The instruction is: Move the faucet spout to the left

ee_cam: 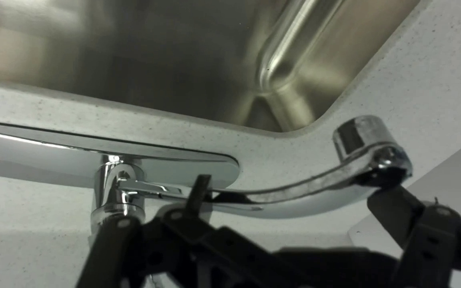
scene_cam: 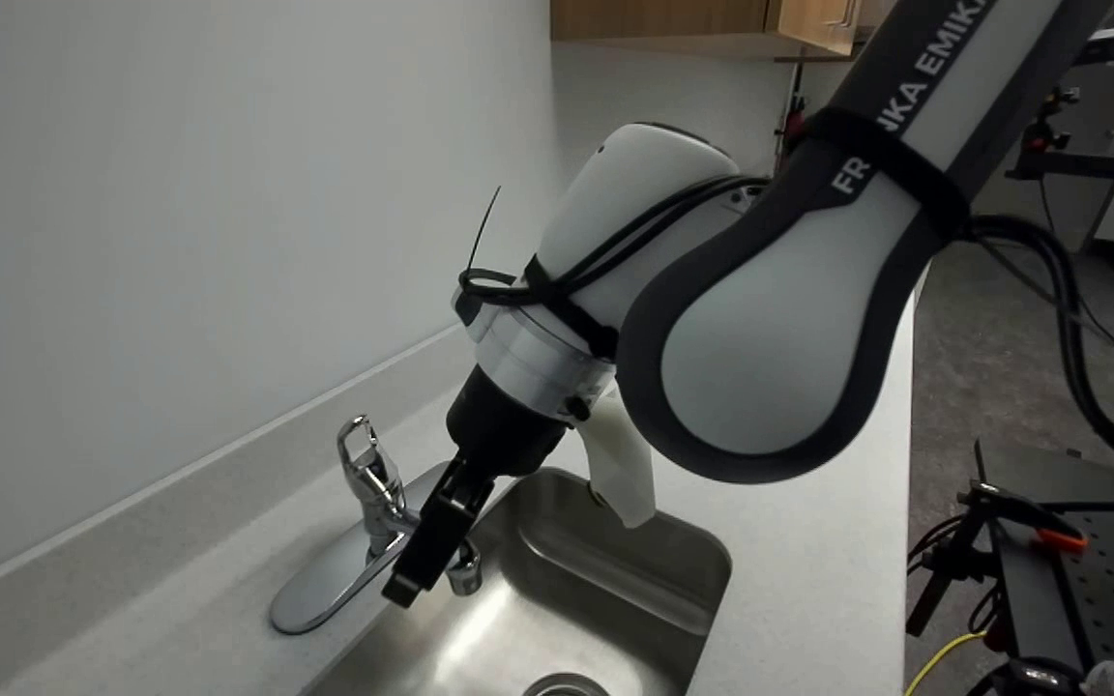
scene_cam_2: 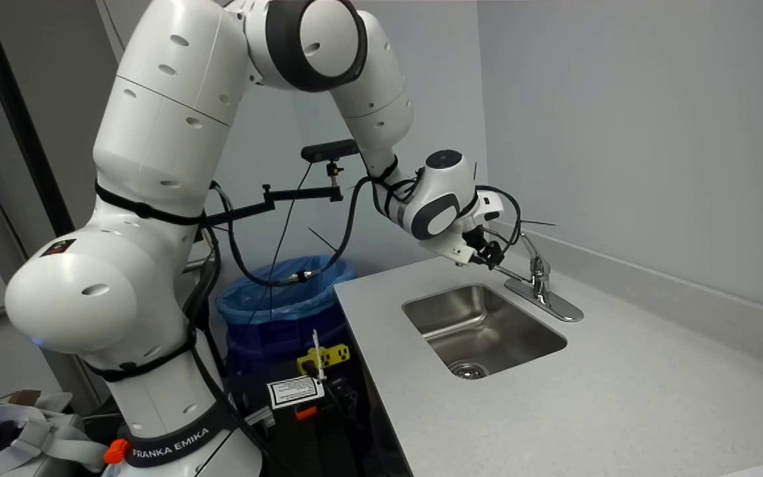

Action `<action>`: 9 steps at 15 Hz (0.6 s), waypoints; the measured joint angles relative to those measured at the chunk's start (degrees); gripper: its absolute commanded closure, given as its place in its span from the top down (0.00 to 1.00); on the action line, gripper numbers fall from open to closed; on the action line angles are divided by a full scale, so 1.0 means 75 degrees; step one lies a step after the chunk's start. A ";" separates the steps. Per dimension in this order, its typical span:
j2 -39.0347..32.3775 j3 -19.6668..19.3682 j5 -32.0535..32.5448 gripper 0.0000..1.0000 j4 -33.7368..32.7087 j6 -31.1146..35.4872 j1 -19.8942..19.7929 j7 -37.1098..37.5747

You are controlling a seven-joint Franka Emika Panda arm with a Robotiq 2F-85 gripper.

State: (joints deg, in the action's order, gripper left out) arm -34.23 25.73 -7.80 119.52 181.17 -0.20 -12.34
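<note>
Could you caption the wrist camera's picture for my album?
Open gripper at an arched chrome faucet spout, beside a stainless-steel sink in a speckled countertop.

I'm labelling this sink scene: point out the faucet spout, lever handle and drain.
Faucet spout (ee_cam: 286,205), wrist view, middle of its arched tube.
Lever handle (scene_cam: 372,475), in an exterior view, solid part below its loop.
Drain (scene_cam_2: 468,370), in an exterior view, its centre.

I have a steel sink (scene_cam_2: 510,334) before me, let into a pale speckled counter (scene_cam_2: 554,411), with a round drain (scene_cam_2: 467,370). I see a low backsplash (scene_cam_2: 673,291) along the grey wall (scene_cam: 228,193) and a wooden cabinet (scene_cam: 659,19) higher up. Past the counter's edge I find a dark-blue bin (scene_cam_2: 255,341), its liner (scene_cam_2: 289,291) lighter, a yellow outlet block (scene_cam_2: 323,357) nearby.
</note>
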 measured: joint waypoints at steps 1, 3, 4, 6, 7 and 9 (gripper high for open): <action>-0.0058 0.0019 0.0111 1.00 -0.0019 0.0027 -0.0046 0.0008; -0.0165 0.0054 0.0259 1.00 -0.0078 0.0083 -0.0118 0.0009; -0.0220 0.0087 0.0311 1.00 -0.0101 0.0135 -0.0159 0.0009; -0.0327 0.0202 0.0428 1.00 -0.0127 0.0213 -0.0289 0.0009; -0.0375 0.0278 0.0488 1.00 -0.0133 0.0245 -0.0376 0.0010; -0.0452 0.0430 0.0576 1.00 -0.0134 0.0319 -0.0526 0.0011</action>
State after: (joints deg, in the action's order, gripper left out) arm -37.62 28.95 -3.48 118.52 183.57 -4.15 -12.26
